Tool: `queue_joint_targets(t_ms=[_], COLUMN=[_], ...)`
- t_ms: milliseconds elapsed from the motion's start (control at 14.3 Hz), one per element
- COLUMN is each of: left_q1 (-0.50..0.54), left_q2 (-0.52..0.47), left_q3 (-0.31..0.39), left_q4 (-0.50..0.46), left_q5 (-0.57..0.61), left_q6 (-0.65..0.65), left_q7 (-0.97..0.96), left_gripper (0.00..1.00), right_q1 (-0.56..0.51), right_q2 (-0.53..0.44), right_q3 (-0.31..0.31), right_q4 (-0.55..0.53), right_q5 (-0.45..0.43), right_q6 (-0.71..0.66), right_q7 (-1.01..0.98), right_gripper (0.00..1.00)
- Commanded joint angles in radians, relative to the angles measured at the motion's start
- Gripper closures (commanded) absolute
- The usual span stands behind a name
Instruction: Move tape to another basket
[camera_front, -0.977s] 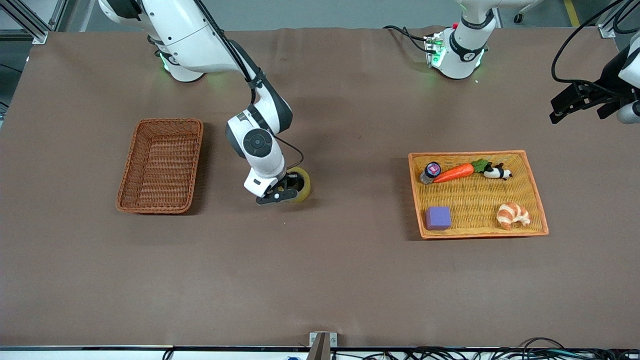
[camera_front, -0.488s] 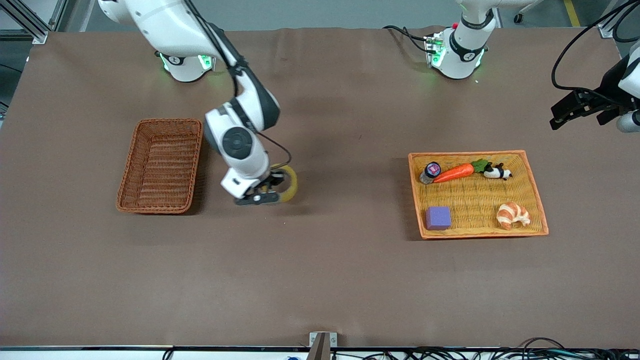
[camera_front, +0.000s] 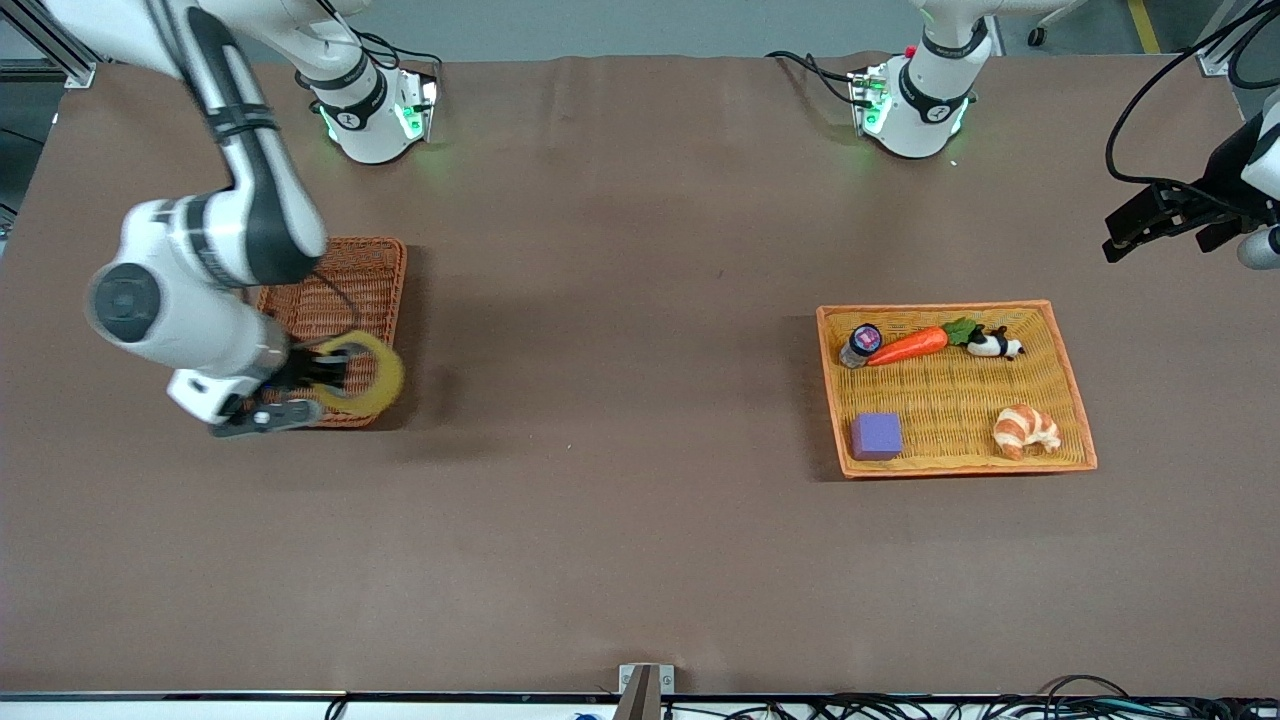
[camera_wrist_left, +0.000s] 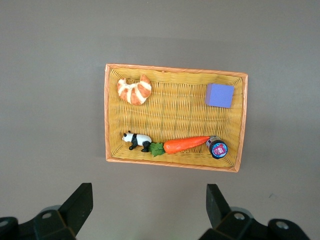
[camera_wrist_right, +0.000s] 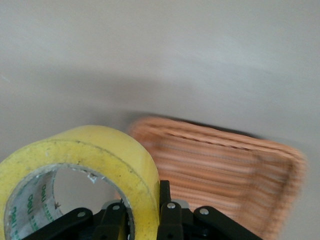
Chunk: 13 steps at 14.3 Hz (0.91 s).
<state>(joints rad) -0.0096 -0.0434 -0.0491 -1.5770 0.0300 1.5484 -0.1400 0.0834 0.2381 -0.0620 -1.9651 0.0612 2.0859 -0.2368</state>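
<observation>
The right gripper (camera_front: 290, 385) is clenched on the wall of the tape (camera_front: 362, 374), one finger through the grey core and one outside, so the yellowish roll hangs in the air over the corner of the dark wicker basket (camera_front: 335, 300) that lies nearest the front camera and toward the table's middle. In the right wrist view the tape (camera_wrist_right: 80, 170) fills the foreground, with the basket (camera_wrist_right: 225, 165) below it and off to one side, which suggests the roll is not yet centred over the opening. To finish this step well, the arm should probably carry the roll inward until it sits over the middle of the basket floor, clear of the raised sloping rim, then lower it close to the weave before letting go; dropped from here, it could catch the rim and roll out onto the table (camera_front: 640, 520). The left gripper (camera_front: 1150, 222) waits with its jaws spread wide, high over the table's edge at the left arm's end. Its wrist view looks down on the orange-yellow woven tray (camera_wrist_left: 111, 115), which holds a croissant (camera_wrist_left: 134, 90), a purple block (camera_wrist_left: 220, 95), a toy panda (camera_wrist_left: 136, 140), a carrot (camera_wrist_left: 185, 145) and a small jar (camera_wrist_left: 218, 148).
</observation>
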Motion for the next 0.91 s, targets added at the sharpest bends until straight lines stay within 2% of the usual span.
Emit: queue_joint_targets(t_ms=[0, 140, 349, 837], left_q1=[-0.001, -0.001, -0.001, -0.001], left_q2=[0.011, 0.011, 0.013, 0.013], left_q3=[0.005, 0.003, 0.003, 0.005], left_q4=[0.023, 0.023, 0.023, 0.023], left_q5=[-0.001, -0.001, -0.001, -0.001], left_q6=[-0.001, -0.001, -0.001, -0.001], left_q7=[0.014, 0.016, 0.016, 0.016], left_gripper=[0.0, 0.0, 0.0, 0.0], right_q1=[-0.099, -0.146, -0.148, -0.168], right_q2=[-0.075, -0.08, -0.08, -0.068], right_q3=[0.027, 0.028, 0.027, 0.027], right_q4=[-0.171, -0.268, -0.403, -0.472], right_q5=[0.008, 0.008, 0.008, 0.008], right_q6=[0.103, 0.207, 0.369, 0.505], right_q7=[-0.172, -0.248, -0.285, -0.331], right_gripper=[1.0, 1.0, 1.0, 0.99])
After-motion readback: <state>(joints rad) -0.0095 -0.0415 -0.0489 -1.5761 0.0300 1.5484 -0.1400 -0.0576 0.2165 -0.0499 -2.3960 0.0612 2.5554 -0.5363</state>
